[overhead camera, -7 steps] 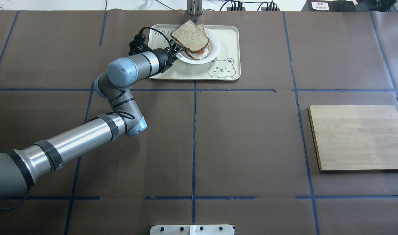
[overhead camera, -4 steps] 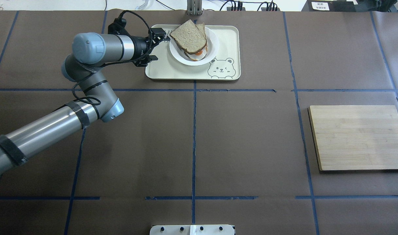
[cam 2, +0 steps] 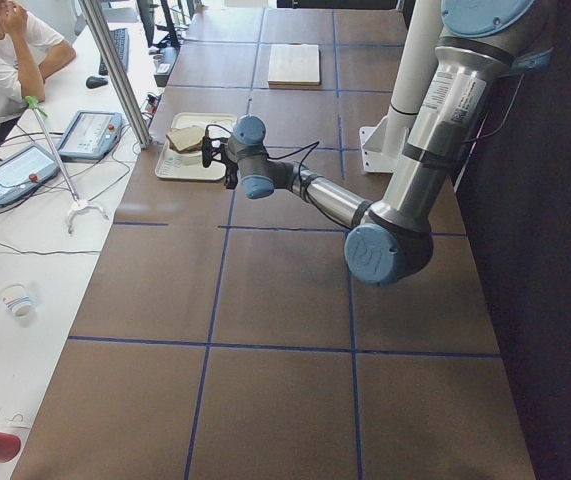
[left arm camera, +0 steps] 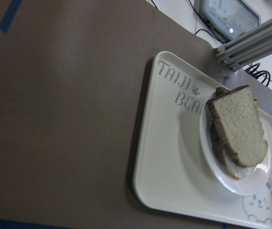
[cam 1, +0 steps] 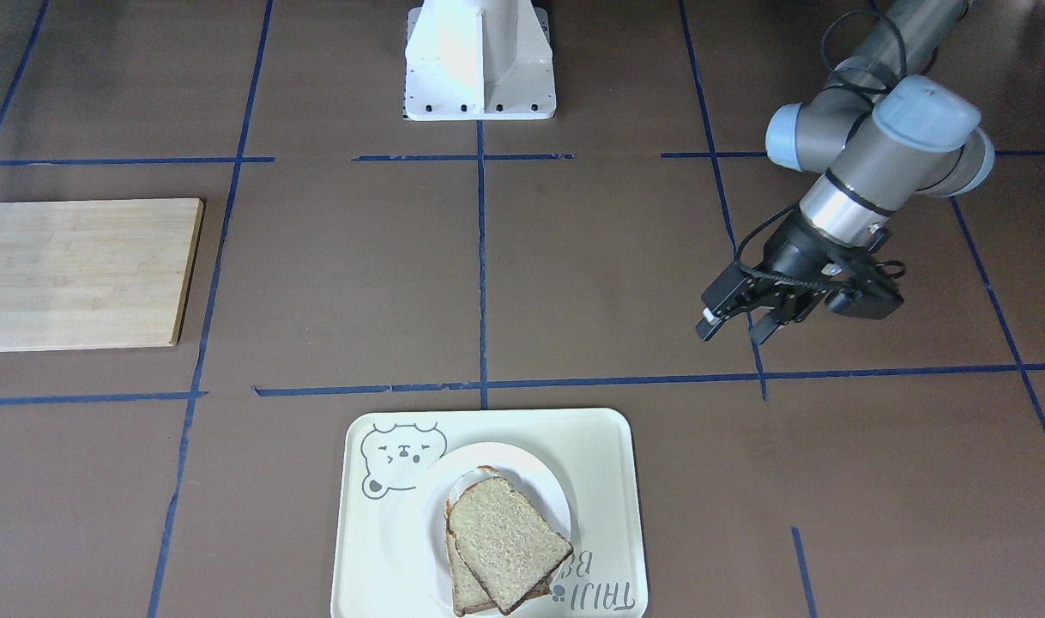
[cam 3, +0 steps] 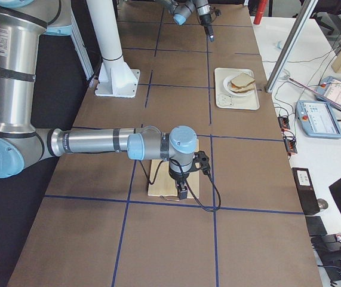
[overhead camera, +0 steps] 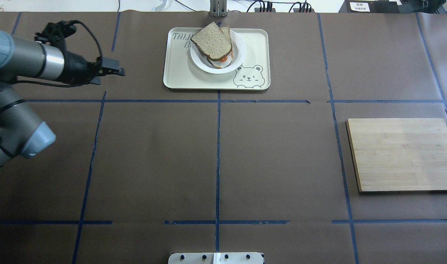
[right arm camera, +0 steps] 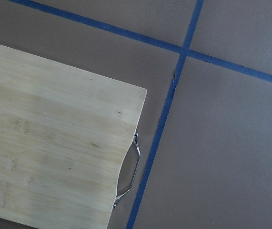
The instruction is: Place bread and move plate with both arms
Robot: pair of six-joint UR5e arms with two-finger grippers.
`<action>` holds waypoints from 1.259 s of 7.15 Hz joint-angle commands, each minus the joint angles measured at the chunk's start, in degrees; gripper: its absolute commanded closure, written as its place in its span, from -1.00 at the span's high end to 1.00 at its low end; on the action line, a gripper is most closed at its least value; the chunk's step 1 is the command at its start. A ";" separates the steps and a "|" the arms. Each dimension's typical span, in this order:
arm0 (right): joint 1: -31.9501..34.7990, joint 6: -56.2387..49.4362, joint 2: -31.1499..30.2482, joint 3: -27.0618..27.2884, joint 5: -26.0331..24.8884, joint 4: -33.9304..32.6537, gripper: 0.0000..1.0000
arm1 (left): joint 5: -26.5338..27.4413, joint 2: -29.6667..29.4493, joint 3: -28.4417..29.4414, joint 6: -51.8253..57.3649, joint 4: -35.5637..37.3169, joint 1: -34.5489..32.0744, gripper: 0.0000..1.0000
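Observation:
The bread (overhead camera: 212, 40) is a tan slice lying tilted on top of a second slice and a fried egg on the white plate (overhead camera: 240, 55). It also shows in the front view (cam 1: 507, 541) and the left wrist view (left arm camera: 238, 124). The plate (cam 1: 546, 482) sits on a cream bear tray (overhead camera: 256, 44). My left gripper (overhead camera: 109, 72) is open and empty, well to the left of the tray and above the table; it also shows in the front view (cam 1: 735, 326). My right gripper (cam 3: 182, 192) hangs over the wooden board; it is open.
A wooden cutting board (overhead camera: 401, 154) with a metal handle (right arm camera: 128, 171) lies at the right side. The white pedestal (cam 1: 480, 56) stands at the robot's edge. Blue tape lines cross the brown table cover. An operator (cam 2: 0, 60) sits beyond the far table edge.
My left gripper has pulled back from the plate's left edge, far to the left, open and empty. The bread stays on the plate.

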 commanded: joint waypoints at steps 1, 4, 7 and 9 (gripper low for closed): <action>0.00 0.00 -0.09 -0.08 0.01 0.00 1.00 | -8.11 12.93 -7.72 33.91 13.18 -9.51 1.00; 0.00 0.00 -0.27 -0.08 0.01 0.00 1.00 | -10.09 16.74 -7.99 70.81 36.63 -23.23 1.00; 0.00 0.09 -0.27 -0.08 0.02 0.00 1.00 | -17.08 22.36 -6.42 77.41 46.19 -35.64 1.00; 0.00 0.44 -0.27 -0.16 0.02 0.00 1.00 | -17.39 26.77 -7.28 82.32 44.78 -38.29 1.00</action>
